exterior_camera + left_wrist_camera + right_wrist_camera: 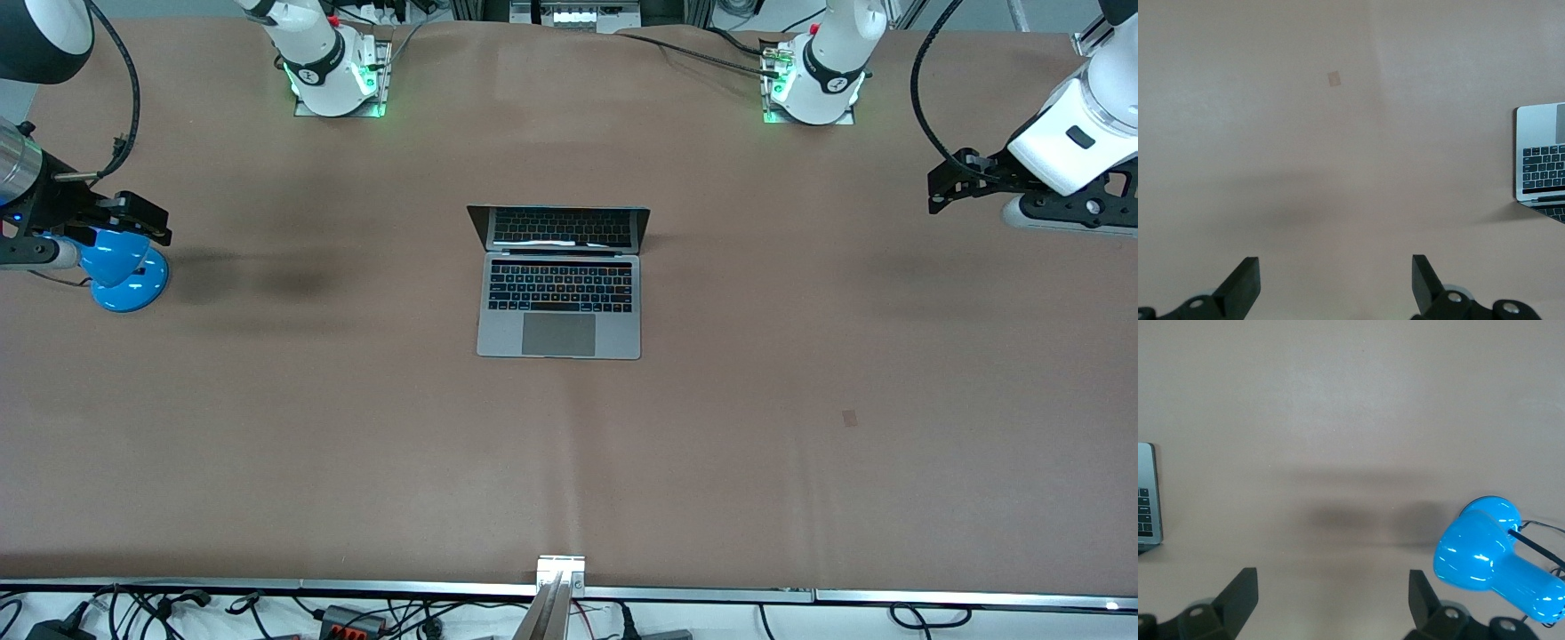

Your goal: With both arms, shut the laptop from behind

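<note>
The space-grey laptop [558, 293] stands open in the middle of the table, its keyboard and trackpad toward the front camera and its dark screen tilted back. My left gripper [935, 188] hangs open and empty over bare table at the left arm's end, well apart from the laptop. In the left wrist view its fingers [1245, 283] are spread wide and a corner of the laptop [1541, 160] shows at the edge. My right gripper [160, 224] hangs open and empty over the right arm's end. The right wrist view shows its fingers [1241, 590] and the laptop's edge [1146, 497].
A blue desk lamp [124, 267] stands on the table just under my right gripper, and it also shows in the right wrist view [1491, 557]. A small tape patch [850, 417] lies on the brown table cover. Both arm bases [333, 71] stand along the table's edge.
</note>
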`<state>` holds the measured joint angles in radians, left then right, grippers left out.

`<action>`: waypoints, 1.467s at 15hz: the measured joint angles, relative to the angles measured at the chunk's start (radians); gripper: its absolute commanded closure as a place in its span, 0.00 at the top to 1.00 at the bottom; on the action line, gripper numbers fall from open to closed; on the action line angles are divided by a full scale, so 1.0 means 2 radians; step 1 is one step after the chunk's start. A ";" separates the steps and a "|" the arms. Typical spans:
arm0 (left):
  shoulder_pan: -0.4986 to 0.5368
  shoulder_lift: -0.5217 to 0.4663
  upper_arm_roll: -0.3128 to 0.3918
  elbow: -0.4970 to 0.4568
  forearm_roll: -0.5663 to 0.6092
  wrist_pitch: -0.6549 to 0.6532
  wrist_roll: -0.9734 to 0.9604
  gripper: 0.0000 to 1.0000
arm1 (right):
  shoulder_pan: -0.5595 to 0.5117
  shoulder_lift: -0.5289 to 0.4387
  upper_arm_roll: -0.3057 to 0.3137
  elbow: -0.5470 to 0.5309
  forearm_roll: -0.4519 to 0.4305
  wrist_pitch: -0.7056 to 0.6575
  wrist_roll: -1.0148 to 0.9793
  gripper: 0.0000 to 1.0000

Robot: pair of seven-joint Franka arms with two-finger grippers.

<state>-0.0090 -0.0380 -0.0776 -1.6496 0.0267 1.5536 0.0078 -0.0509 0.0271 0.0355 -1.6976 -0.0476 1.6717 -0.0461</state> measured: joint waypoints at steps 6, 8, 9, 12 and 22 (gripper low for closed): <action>0.000 0.000 0.000 0.000 0.000 0.000 0.000 1.00 | 0.000 0.000 0.000 0.005 0.000 0.000 0.000 1.00; 0.000 0.000 0.000 0.000 0.000 0.000 0.000 1.00 | 0.000 0.000 0.001 0.010 0.001 0.000 0.002 1.00; 0.000 0.000 0.000 0.000 0.000 -0.002 0.000 1.00 | 0.000 0.000 0.001 0.012 0.004 0.000 0.002 1.00; 0.002 0.003 0.001 0.000 0.000 -0.046 0.000 1.00 | 0.000 0.000 0.001 0.012 0.019 -0.008 0.003 1.00; -0.002 0.039 -0.001 0.008 -0.018 -0.069 0.001 0.01 | -0.005 0.000 0.000 0.020 0.023 -0.041 0.003 0.00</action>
<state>-0.0128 0.0407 -0.0795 -1.6345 -0.0096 1.4149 0.0093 -0.0616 0.0271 0.0358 -1.6585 -0.0015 1.5899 -0.0402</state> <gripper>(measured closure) 0.551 0.665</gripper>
